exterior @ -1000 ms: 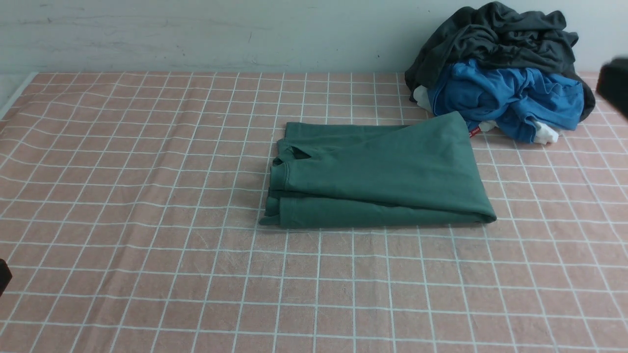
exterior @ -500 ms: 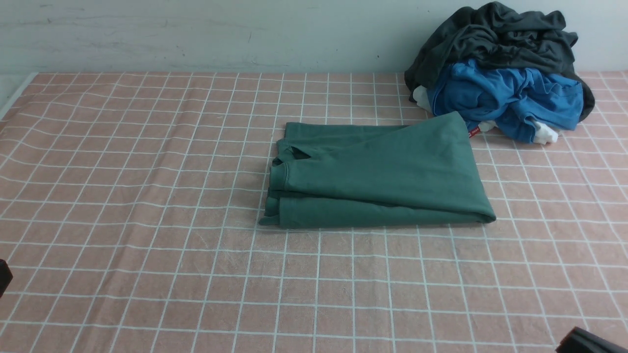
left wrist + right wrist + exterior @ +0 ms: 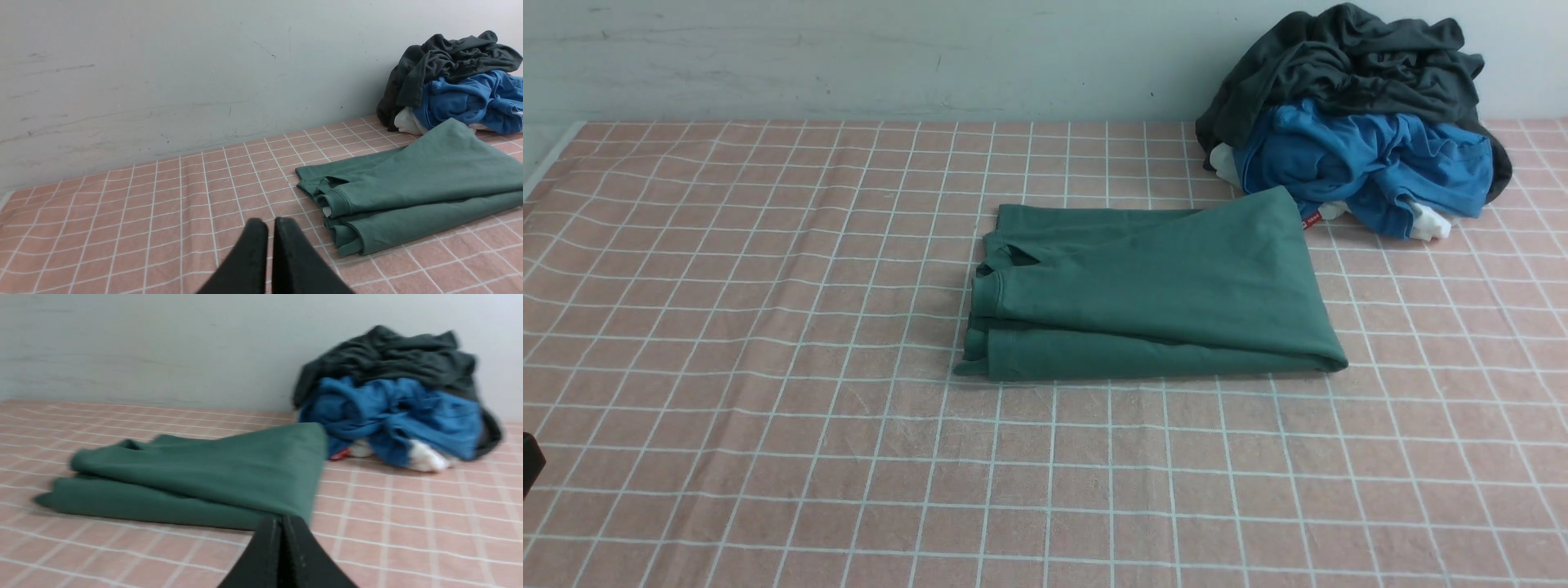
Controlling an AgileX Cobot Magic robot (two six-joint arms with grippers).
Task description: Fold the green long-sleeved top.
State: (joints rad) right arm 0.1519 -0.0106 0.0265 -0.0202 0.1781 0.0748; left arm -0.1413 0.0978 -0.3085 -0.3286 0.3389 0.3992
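Note:
The green long-sleeved top (image 3: pixel 1152 294) lies folded into a flat bundle in the middle of the table, with its neck opening at the left end. It also shows in both wrist views, as the top (image 3: pixel 416 183) and the top (image 3: pixel 204 473). My left gripper (image 3: pixel 270 221) is shut and empty, hovering over the checked cloth well to the left of the top. My right gripper (image 3: pixel 282 518) is shut and empty, with the folded right edge of the top lying beyond its tips. Neither gripper shows in the front view, where only a dark sliver of my left arm (image 3: pixel 529 461) is visible.
A pile of clothes sits at the back right against the wall, a dark grey garment (image 3: pixel 1347 57) on top of a bright blue one (image 3: pixel 1364 163). The green top's far right corner almost touches the pile. A pink checked cloth (image 3: pixel 768 327) covers the table.
In the front view my right arm was at the right edge a second ago, then in the bottom right corner, and is now out of sight. The top has not moved.

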